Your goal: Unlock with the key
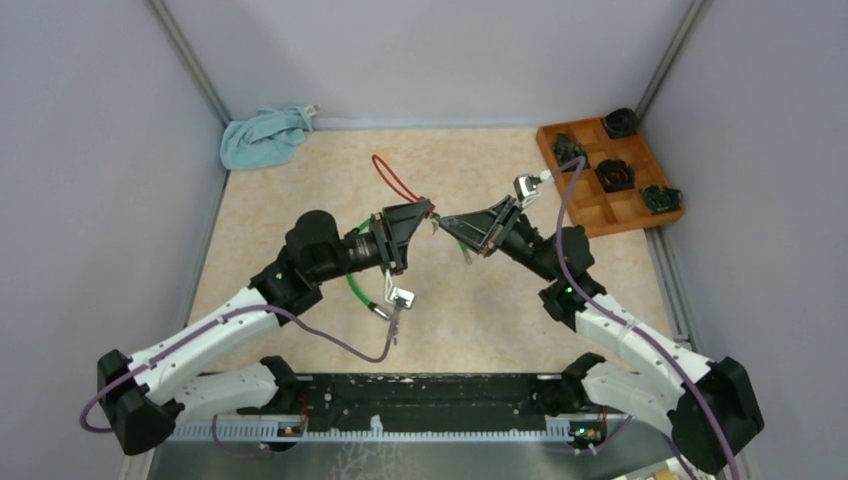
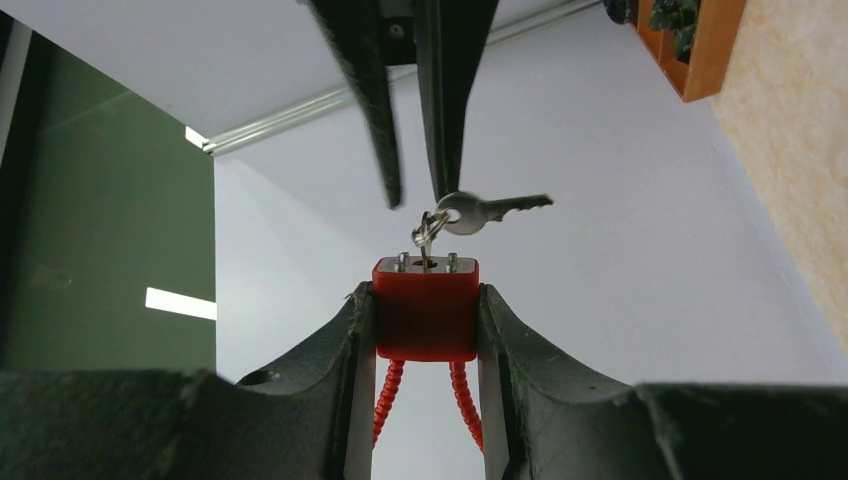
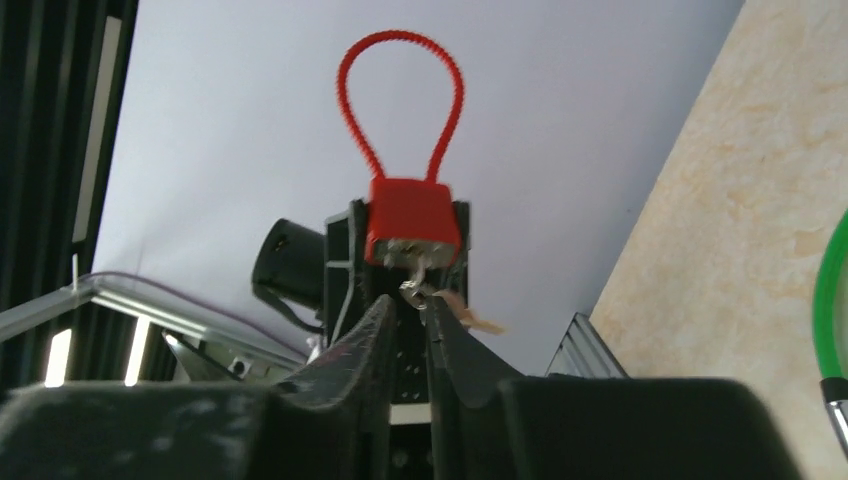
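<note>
Two keys share one small ring. The inserted key (image 2: 428,243) sits in the keyhole of the red padlock (image 2: 425,312), and the spare key (image 2: 500,207) sticks out toward 3 o'clock in the left wrist view. The padlock is in the air over the middle of the desk (image 1: 300,190). Its body is clamped between the fingers of the left gripper (image 1: 428,212), with the keyhole facing the right gripper (image 1: 447,222). Its red cable loop (image 3: 400,90) points back toward 11 o'clock in the top view. The right gripper is at a narrow gap with its tips just at the head of the inserted key. Whether they touch it I cannot tell, since the right wrist view is blurred there.

The key looks thin, stiff, light and smooth, so it could easily slip or swivel in a loose pinch. The best hold is probably across its flat head, close to the padlock and clear of the ring. The padlock body looks hard and square-sided, which suits the clamp. The cable loop looks flexible, so the left gripper alone must resist the twist.

A green cable (image 1: 355,288) with a metal end lies on the desk at 7 o'clock of the padlock. A blue cloth (image 1: 262,138) sits in the 11 o'clock corner. A wooden tray (image 1: 598,212) holding dark items (image 1: 615,175) is at 1 o'clock. All of these are well apart from the padlock, and only the dangling spare key crowds the pinch.
</note>
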Available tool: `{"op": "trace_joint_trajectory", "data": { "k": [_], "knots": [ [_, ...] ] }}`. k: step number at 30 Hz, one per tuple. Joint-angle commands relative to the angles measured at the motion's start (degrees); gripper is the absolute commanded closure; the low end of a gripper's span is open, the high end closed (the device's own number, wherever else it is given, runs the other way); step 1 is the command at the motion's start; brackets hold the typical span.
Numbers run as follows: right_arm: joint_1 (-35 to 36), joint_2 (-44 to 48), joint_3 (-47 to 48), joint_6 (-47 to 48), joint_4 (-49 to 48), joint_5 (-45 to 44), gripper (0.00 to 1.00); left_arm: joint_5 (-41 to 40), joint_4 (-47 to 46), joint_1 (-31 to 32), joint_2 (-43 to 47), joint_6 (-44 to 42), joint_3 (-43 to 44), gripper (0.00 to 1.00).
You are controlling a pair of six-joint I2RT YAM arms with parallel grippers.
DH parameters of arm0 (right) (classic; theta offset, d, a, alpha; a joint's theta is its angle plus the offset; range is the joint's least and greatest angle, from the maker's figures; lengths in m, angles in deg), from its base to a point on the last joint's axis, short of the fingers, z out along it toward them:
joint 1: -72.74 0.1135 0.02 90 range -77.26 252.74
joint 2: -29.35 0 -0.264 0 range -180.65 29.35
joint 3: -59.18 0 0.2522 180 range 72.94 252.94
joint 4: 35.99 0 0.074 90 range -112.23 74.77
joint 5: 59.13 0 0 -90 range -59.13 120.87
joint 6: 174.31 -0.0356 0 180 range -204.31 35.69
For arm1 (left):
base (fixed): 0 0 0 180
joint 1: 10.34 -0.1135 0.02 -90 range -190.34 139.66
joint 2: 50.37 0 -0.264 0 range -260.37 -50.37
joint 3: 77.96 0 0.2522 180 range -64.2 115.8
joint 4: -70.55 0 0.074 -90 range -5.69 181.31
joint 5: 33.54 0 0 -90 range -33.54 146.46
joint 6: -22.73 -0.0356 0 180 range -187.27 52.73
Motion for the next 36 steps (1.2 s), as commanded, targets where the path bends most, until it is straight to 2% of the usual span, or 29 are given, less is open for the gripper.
{"op": "trace_joint_trajectory", "data": {
  "k": [1, 2, 3, 8, 15, 19, 23, 25, 31, 36],
  "knots": [
    [-1.09, 4.13, 3.27, 6.45, 2.90, 3.70, 0.76, -1.79, -4.18, 0.00, 1.63, -1.46, 0.14, 1.00],
    [-1.49, 3.49, 3.21, 4.94, 1.13, 5.06, 0.69, -1.84, -4.20, 0.02, 1.59, -1.55, 0.06, 1.00],
    [-1.56, 2.91, 3.35, 4.20, 0.48, 5.95, 0.67, -1.86, -4.36, -0.01, 1.65, -1.47, 0.05, 1.00],
    [-1.60, 3.44, 2.00, 3.34, -1.00, 5.84, 0.63, -1.99, -4.58, -0.03, 1.52, -1.12, 0.12, 1.00],
    [-1.78, 8.65, 12.02, 29.15, 22.10, 1.29, 0.42, 0.25, 2.94, -0.02, 1.85, 3.50, 3.55, 1.00],
    [-1.78, 10.17, 16.47, 44.19, 31.56, -2.96, 0.39, 2.04, 9.69, 0.13, 1.43, 9.90, 7.59, 1.00],
    [-1.09, 11.19, 15.89, 52.51, 28.48, -0.05, 0.36, 3.60, 17.09, 0.26, -0.34, 18.13, 13.25, 1.00],
    [0.20, 11.03, 16.29, 56.42, 29.46, -1.02, 0.34, 3.33, 17.96, 0.32, -1.05, 20.84, 14.60, 1.00],
    [5.76, 8.58, 17.70, 60.74, 26.74, -9.16, 0.26, 1.31, 17.98, 0.98, -2.09, 20.56, 14.52, 1.00],
    [10.75, 4.41, 20.79, 64.00, 25.76, -11.83, 0.25, -1.59, 18.17, 1.74, -2.86, 18.82, 14.31, 1.00]
  ]
}}
